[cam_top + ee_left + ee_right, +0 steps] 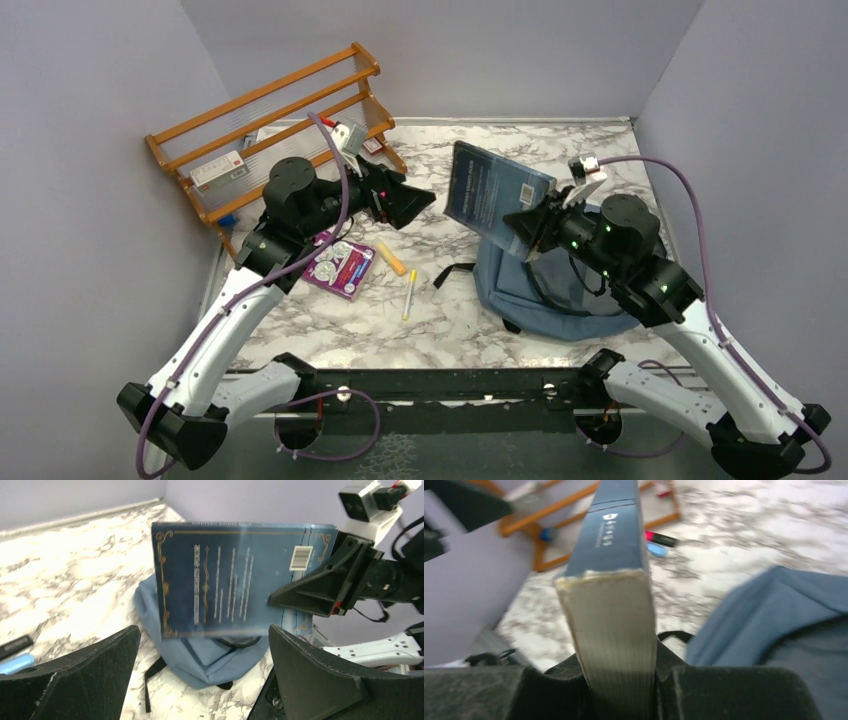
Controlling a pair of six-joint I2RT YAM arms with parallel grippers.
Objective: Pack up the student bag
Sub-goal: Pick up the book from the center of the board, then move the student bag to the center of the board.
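Observation:
The dusty-blue student bag [545,285] lies on the marble table at the right, with a black strap trailing left; it also shows in the left wrist view [210,660] and the right wrist view [774,605]. My right gripper [530,228] is shut on a dark blue-grey book [490,190], holding it upright in the air above the bag's left part. The book's cover faces the left wrist camera [235,580]; its page edge fills the right wrist view [616,630]. My left gripper [415,205] is open and empty, raised left of the book.
A wooden rack [270,120] stands at the back left. A purple blister pack [342,265], an orange marker [392,258] and a yellow-white pen [409,295] lie on the table left of the bag. Grey walls close in on three sides.

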